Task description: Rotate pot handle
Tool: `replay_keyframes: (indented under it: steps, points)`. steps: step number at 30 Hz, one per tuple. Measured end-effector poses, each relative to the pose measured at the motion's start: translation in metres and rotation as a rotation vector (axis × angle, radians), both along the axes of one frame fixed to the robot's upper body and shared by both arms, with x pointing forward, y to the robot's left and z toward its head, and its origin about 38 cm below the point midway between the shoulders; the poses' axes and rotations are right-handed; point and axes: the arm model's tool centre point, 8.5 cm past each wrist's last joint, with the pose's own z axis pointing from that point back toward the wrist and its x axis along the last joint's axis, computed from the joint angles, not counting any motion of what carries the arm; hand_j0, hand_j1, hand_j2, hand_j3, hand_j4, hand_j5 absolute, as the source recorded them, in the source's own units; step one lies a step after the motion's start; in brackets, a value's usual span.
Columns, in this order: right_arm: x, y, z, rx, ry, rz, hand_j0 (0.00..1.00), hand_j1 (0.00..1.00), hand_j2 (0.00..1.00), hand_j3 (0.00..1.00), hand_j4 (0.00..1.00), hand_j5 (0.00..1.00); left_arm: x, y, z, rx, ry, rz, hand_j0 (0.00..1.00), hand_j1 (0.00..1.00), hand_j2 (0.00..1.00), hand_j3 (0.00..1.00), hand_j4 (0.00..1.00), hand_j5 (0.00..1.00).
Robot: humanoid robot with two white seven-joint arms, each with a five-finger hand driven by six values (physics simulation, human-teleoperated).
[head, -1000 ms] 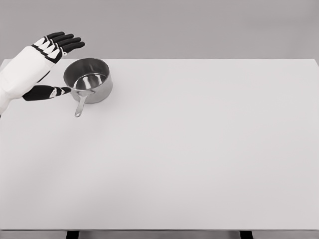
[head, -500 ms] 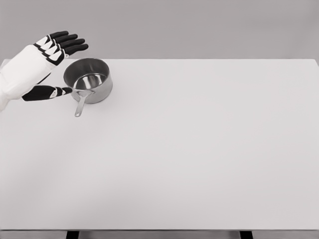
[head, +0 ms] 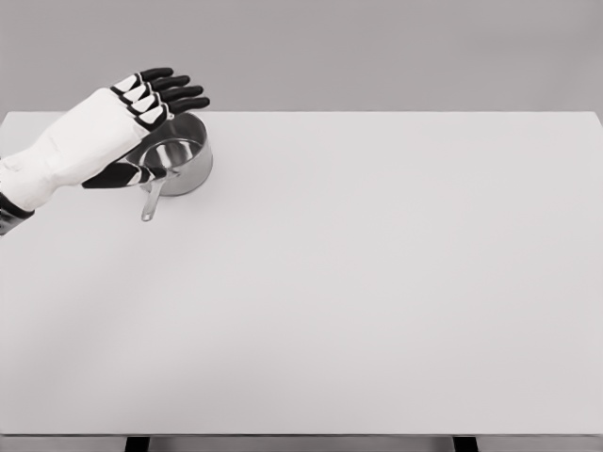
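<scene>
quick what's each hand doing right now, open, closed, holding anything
Left hand: open, fingers extended over the saucepan, holding nothing.
Right hand: not in view.

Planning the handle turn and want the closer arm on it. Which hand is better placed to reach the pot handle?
The left. The left hand hovers open over the pot at the table's far left, its thumb near the handle. The right arm is out of view.
</scene>
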Motion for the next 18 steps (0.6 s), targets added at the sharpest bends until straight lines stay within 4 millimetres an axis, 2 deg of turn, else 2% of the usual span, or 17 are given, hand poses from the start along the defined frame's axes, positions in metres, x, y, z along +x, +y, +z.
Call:
replay_keyframes:
  steps: [2,4,9,18]
  points:
    - [0.000,0.000,0.000,0.000,0.000,0.000,1.00,1.00,1.00,1.00,1.00,1.00,0.007,-0.006,0.005,0.007,-0.012,-0.011,1.00,1.00,1.00,1.00,1.00,1.00]
    - [0.000,0.000,0.000,0.000,0.000,0.000,1.00,1.00,1.00,1.00,1.00,1.00,0.013,-0.012,0.001,0.013,-0.001,-0.020,1.00,1.00,1.00,1.00,1.00,1.00]
    - [0.000,0.000,0.000,0.000,0.000,0.000,1.00,1.00,1.00,1.00,1.00,1.00,0.024,-0.021,-0.023,0.035,0.069,-0.023,1.00,1.00,1.00,1.00,1.00,1.00]
    - [0.000,0.000,0.000,0.000,0.000,0.000,1.00,1.00,1.00,1.00,1.00,1.00,0.033,-0.029,-0.055,0.161,0.207,-0.023,1.00,1.00,1.00,1.00,1.00,1.00]
